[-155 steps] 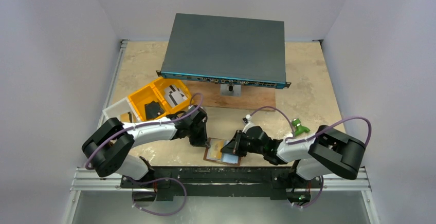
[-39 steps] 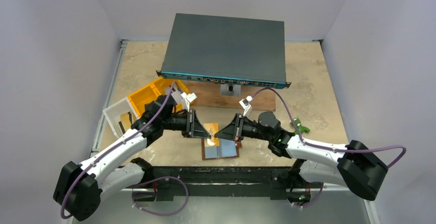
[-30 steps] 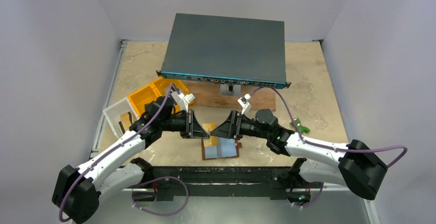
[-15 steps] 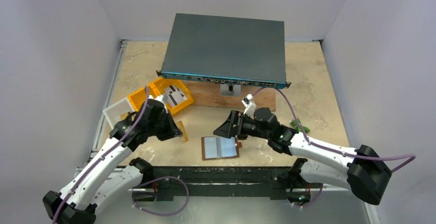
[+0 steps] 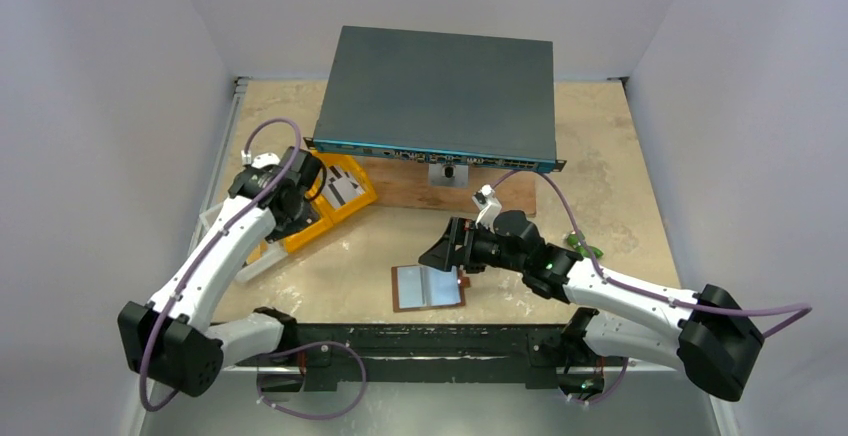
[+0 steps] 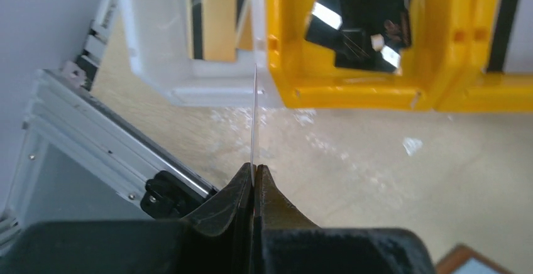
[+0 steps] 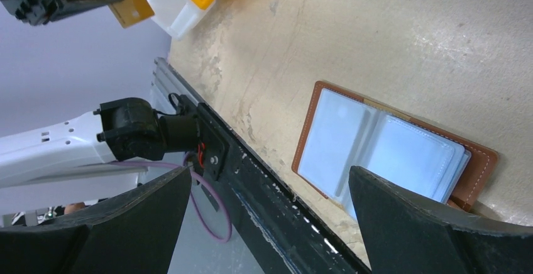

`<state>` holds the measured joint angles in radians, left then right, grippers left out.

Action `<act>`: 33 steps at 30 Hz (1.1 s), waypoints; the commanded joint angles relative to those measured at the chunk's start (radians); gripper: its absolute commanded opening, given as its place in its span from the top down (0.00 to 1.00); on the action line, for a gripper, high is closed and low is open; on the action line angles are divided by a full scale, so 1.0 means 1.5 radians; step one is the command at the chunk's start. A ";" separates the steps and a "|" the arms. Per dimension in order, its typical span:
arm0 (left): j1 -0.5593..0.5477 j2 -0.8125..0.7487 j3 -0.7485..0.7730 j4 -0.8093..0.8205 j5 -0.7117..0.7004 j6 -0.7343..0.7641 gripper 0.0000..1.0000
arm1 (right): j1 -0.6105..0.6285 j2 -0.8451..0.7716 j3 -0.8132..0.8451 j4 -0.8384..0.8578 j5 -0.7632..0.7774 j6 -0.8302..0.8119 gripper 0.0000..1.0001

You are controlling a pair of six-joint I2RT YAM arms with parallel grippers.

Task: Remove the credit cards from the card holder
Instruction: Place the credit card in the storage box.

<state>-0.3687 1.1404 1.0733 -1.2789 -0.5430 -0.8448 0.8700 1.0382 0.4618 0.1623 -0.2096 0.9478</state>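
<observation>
The brown card holder [image 5: 428, 286] lies open on the table near the front edge, its pale blue pockets [image 7: 339, 142] facing up. My right gripper [image 5: 441, 253] hovers just above and behind it, open, with nothing between its fingers [image 7: 427, 224]. My left gripper [image 6: 253, 168] is shut on a thin credit card [image 6: 254, 120], seen edge-on, at the near rim where the yellow tray [image 6: 352, 92] meets the clear box [image 6: 188, 66]. The right wrist view shows that card as tan [image 7: 131, 5]. A black card [image 6: 364, 22] lies in the tray, and a striped white-grey card [image 5: 345, 188] too.
A large dark network switch [image 5: 440, 96] sits on a wooden board [image 5: 500, 198] at the back. A small green object [image 5: 580, 248] lies behind my right arm. The black front rail [image 7: 264, 192] runs just beside the card holder.
My left gripper has carried the card from above the card holder leftward to the tray and box. My right gripper let go, opened wide and drew back slightly.
</observation>
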 commanded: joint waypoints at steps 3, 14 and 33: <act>0.110 0.082 0.038 0.020 -0.127 0.038 1.00 | 0.001 -0.017 0.032 -0.020 -0.001 -0.038 0.01; 0.282 0.228 0.106 0.079 -0.082 0.110 1.00 | 0.001 -0.007 0.056 -0.049 -0.018 -0.061 0.01; 0.349 0.289 0.114 0.094 -0.031 0.126 0.62 | 0.001 0.001 0.063 -0.061 -0.017 -0.056 0.01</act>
<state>0.1497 1.6081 1.2495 -1.1591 -0.6147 -0.6689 0.8700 1.0405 0.5026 0.0578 -0.2268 0.8886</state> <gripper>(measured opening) 0.276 0.987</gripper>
